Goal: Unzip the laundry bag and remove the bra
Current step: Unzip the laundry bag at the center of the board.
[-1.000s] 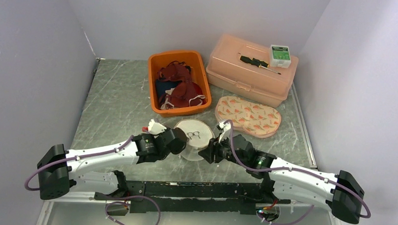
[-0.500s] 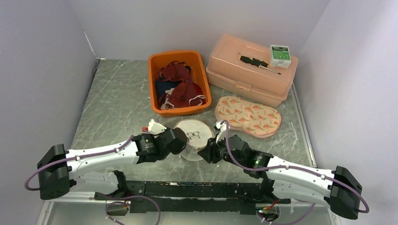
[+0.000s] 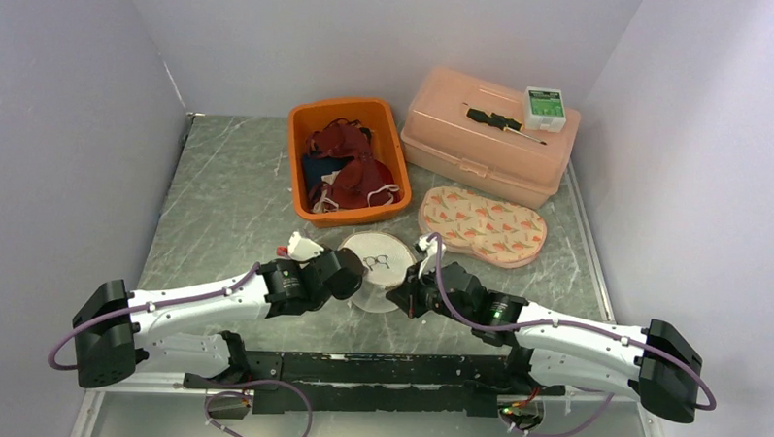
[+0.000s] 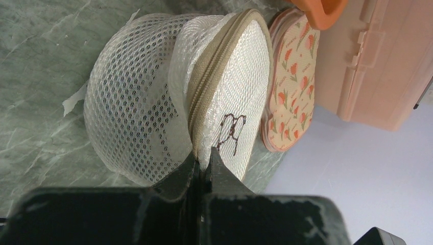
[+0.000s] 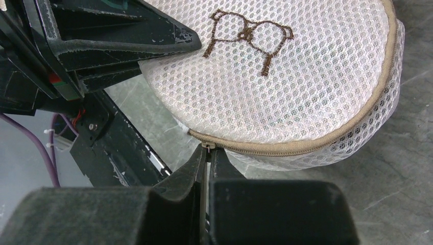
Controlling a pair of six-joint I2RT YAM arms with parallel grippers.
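Left arm: stretched low over the table (image 3: pixel 228 203) from its base, forearm angling up toward the bag (image 3: pixel 377 252), wrist rolled so the fingers come in slanting down.
Left gripper (image 4: pixel 202 164): at the bag's left side, jaws pinched tight on the zip (image 4: pixel 219 66) seam at the lid's edge, mesh caught between the 2 fingers.
Bag: round white mesh, tan zip around the rim, brown stitched emblem on the lid, sitting between the 2 grippers. Zip closed along the stretch in view. Bra not made out through the mesh.
Right gripper (image 5: pixel 207 154): at the bag's near-right edge, jaws narrowed fully onto the small metal pull (image 5: pixel 207 147) at the zip's end.
Right arm: mirrors the left, low and long, wrist tipped toward the bag.
Behind the bag, left to right: orange bin (image 3: pixel 297 167) of red cloth; patterned pad (image 3: pixel 482 225); peach case (image 3: pixel 483 149) carrying 1 screwdriver (image 3: pixel 503 122) and 1 green box (image 3: pixel 543 105).
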